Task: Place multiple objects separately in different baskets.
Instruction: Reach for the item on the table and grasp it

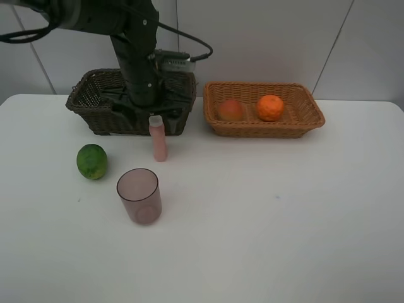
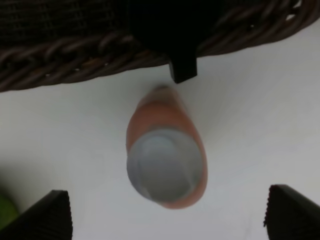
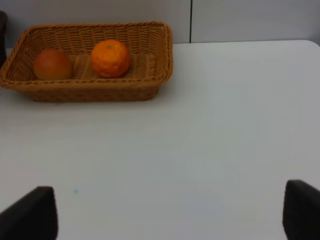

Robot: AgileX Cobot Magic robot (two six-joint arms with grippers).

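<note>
Nearest me, low and left of centre in the high view, the mauve cup (image 1: pixel 139 196) stands on the white bench (image 1: pixel 284 221), with the green fruit (image 1: pixel 92 161) up and left of it. Just beyond, the pink bottle (image 1: pixel 157 139) stands upright before the dark basket (image 1: pixel 85 104). The left hand (image 2: pixel 171 215) hangs above its cap, spread wide and empty. It looks the nearer one. The right hand (image 3: pixel 170 212), also wide and empty, faces the tan basket (image 1: pixel 312 117) at upper right, holding orange (image 1: pixel 270 107) and peach (image 1: pixel 230 110).

Table (image 1: pixel 284 240): dark basket (image 1: pixel 104 123), tan basket (image 1: pixel 265 130), bottle (image 1: pixel 158 144), green fruit (image 1: pixel 92 161), cup (image 1: pixel 139 197).
</note>
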